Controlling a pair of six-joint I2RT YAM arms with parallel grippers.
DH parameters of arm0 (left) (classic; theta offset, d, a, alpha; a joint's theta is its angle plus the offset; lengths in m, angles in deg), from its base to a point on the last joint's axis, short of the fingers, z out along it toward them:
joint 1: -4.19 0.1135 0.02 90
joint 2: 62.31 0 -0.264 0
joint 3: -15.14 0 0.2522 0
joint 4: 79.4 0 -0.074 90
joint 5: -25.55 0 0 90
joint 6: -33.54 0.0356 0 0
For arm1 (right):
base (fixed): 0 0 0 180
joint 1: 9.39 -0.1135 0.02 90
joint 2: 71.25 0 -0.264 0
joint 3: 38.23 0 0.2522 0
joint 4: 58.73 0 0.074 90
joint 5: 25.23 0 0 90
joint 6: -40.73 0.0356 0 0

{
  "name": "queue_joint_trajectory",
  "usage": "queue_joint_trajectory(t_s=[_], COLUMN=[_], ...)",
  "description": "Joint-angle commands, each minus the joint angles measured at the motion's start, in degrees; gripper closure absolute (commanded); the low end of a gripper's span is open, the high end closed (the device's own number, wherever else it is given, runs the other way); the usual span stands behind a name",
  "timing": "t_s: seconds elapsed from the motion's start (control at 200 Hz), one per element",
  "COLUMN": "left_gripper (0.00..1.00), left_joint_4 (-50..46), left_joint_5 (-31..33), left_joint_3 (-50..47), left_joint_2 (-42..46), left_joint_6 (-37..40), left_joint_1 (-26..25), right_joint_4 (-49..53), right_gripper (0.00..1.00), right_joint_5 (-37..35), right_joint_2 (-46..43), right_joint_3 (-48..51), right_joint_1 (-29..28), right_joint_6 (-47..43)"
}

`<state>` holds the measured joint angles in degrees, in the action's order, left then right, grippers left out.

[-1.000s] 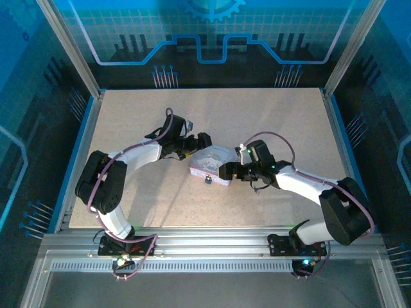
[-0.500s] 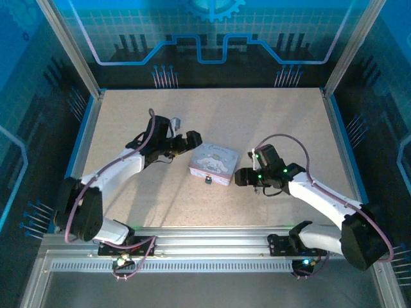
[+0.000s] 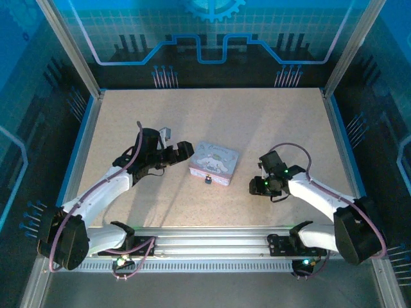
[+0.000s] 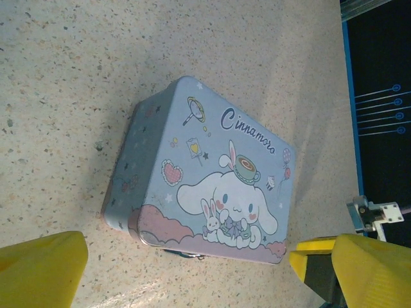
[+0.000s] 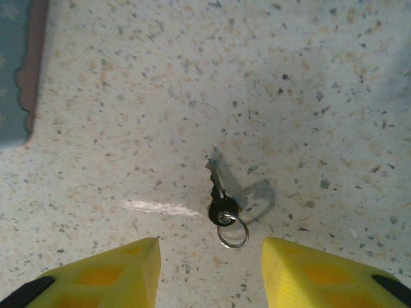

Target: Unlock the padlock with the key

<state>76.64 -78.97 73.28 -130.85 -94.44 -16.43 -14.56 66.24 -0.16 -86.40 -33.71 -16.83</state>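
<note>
A speckled tan table (image 3: 257,115) seen from above, with a pastel cartoon tin (image 3: 214,163) near its centre. The padlock (image 3: 209,179), a tiny dark block with a pale glint, sits against the tin's near edge, at about 6 o'clock from the tin's middle.

The left gripper (image 3: 183,149) is just beside the tin at 9 o'clock, not touching it. In its wrist view the yellow fingers (image 4: 42,266) are spread wide and hold nothing, and the tin's printed lid lies past them.

The right gripper (image 3: 257,186) is at about 4 o'clock from the tin, apart from it. Its wrist view shows its fingers (image 5: 109,269) about half open and empty. The key (image 5: 218,186) lies flat on the table just beyond the gap between them, blade towards 12 o'clock. Its dark head and small ring (image 5: 232,232) lie nearest the fingers, touching neither.
</note>
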Motion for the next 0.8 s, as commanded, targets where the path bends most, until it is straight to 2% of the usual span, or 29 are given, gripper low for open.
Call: queue_joint_trajectory(t_s=[0.0,0.795], left_gripper=[0.01,0.01], left_joint_4=[-0.7,-0.5], left_joint_5=[0.8,0.3], left_joint_3=[-1.0,-0.4], left_joint_2=[0.6,-0.4], left_joint_6=[0.2,0.0], left_joint_1=[0.0,0.0], right_joint_4=[0.6,-1.3], right_gripper=[0.56,0.72], right_joint_5=[0.1,-0.6], right_joint_2=[1.5,7.0], right_joint_3=[-0.1,-1.9], right_joint_1=[0.6,0.8], right_joint_6=[-0.5,0.1])
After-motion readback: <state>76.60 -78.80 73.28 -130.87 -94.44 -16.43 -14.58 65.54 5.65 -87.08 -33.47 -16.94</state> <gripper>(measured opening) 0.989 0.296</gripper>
